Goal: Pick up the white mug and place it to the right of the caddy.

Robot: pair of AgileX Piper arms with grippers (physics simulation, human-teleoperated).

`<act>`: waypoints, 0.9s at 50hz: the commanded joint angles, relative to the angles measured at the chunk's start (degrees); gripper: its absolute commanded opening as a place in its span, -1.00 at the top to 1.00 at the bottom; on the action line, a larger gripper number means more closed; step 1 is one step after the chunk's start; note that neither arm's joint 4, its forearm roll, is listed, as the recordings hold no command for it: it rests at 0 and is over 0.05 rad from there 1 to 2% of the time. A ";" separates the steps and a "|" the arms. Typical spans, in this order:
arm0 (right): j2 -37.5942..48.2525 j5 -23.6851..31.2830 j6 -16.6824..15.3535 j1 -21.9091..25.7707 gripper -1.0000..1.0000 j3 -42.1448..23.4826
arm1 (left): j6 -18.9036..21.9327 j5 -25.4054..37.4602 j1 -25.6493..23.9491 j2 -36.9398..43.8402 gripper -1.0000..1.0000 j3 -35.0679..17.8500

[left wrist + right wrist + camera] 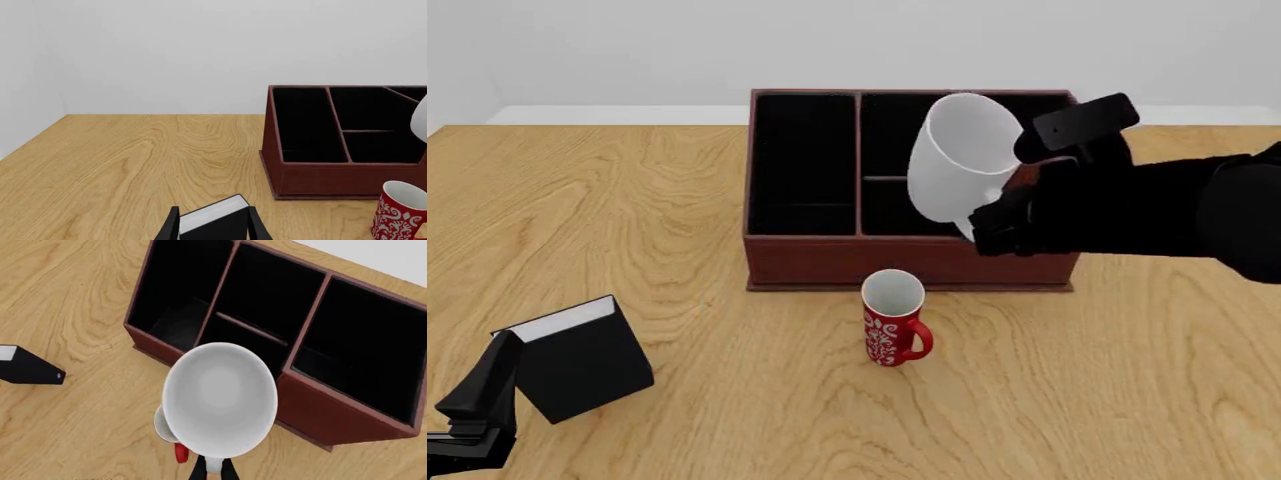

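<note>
Right hand (998, 200) gripped the white mug (958, 155) aloft, tilted, over the caddy (805, 262) rather than to its right, the bare surface (1174, 330) there on that arm's side; left hand (212, 231), fingers apart, held nothing beside the book (581, 358).

The mug (220, 400) is held by its handle in the gripper (213, 466), above the caddy's (320, 415) front wall.
</note>
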 commanded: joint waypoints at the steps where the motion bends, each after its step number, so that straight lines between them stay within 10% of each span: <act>1: -3.59 -0.56 1.42 -2.86 1.00 3.73 | 0.00 0.00 0.00 0.00 -1.00 0.00; 45: -18.29 2.52 3.55 -21.81 1.00 16.03 | 0.00 0.00 0.00 0.00 -1.00 0.00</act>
